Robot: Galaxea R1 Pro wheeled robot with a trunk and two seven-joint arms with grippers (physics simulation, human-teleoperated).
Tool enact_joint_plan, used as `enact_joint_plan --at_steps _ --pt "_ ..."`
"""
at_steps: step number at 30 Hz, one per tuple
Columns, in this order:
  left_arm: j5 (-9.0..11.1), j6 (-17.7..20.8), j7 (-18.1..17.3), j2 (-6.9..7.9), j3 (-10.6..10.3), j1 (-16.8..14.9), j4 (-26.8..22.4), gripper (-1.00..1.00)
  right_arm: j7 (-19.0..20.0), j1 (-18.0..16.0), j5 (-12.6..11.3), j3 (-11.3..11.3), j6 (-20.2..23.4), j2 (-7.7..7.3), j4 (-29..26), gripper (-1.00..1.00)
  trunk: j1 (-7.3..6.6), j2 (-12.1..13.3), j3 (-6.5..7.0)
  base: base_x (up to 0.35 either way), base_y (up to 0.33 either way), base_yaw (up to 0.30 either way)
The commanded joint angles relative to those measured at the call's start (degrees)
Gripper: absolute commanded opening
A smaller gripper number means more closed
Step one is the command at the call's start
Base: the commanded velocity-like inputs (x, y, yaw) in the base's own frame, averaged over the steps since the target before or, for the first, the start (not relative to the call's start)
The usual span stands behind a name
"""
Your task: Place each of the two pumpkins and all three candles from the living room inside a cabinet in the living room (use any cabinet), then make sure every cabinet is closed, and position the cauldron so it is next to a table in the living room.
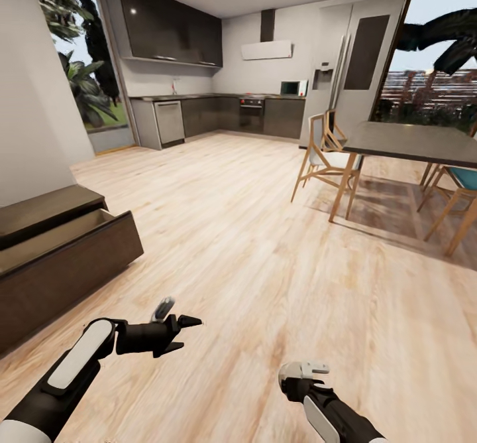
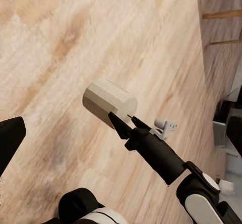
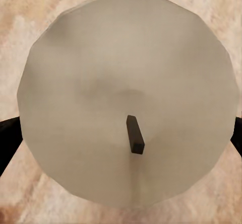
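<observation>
A cream candle with a short dark wick has my right gripper shut on it, a dark finger at each side. The left wrist view shows the same candle as a stubby cylinder above the floor, at the tips of my right gripper. In the head view my right gripper is low at the right, and my left gripper is open and holds nothing. The dark-brown cabinet stands at the left with its drawer pulled out. The pumpkins and the cauldron are out of view.
Light wood floor spreads ahead of me. A tall dining table with wooden legs and chairs stands at the right. The kitchen counters and a fridge line the far wall.
</observation>
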Motion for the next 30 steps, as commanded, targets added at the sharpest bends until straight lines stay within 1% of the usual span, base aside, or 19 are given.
enact_joint_plan --at_steps 1,4,12,16,19,25,30 --pt "0.6 0.0 0.6 0.03 -0.1 0.0 0.0 1.0 -0.5 0.0 -0.5 0.3 0.2 -0.05 -0.1 -1.0 -0.03 0.0 0.17 0.0 0.0 0.265" --pt "0.5 0.0 0.6 0.07 0.0 0.0 0.0 1.0 -0.5 0.0 -0.5 0.3 0.2 -0.04 -0.1 -1.0 -0.11 0.0 0.84 0.0 0.0 0.28" --pt "0.5 -0.1 0.6 0.72 0.1 0.0 0.0 1.0 -0.5 0.0 -0.4 0.3 0.2 -0.1 -0.1 -1.0 -0.11 0.0 0.84 0.0 0.0 0.29" --pt "0.1 -0.1 0.6 1.5 0.1 0.0 0.0 1.0 -0.5 0.0 -0.4 0.3 0.1 -0.12 0.0 -1.0 -0.11 0.0 0.84 0.049 -0.03 0.291" --pt "-0.1 -0.1 0.6 2.21 0.1 0.0 0.0 1.0 -0.5 0.0 -0.4 0.3 0.0 -0.13 -0.1 -1.0 -0.11 0.0 0.84 0.23 -0.109 0.291" --pt "-0.1 -0.1 0.5 2.43 0.1 0.0 0.0 1.0 -0.5 0.0 -0.4 0.3 -0.1 -0.12 -0.1 -1.0 -0.11 0.0 0.84 0.302 -0.07 0.286" --pt "-0.1 -0.1 0.5 2.46 0.1 0.0 0.0 1.0 -0.5 0.0 -0.4 0.3 -0.1 -0.05 -0.1 -1.0 -0.11 0.0 0.84 0.324 -0.007 0.086"
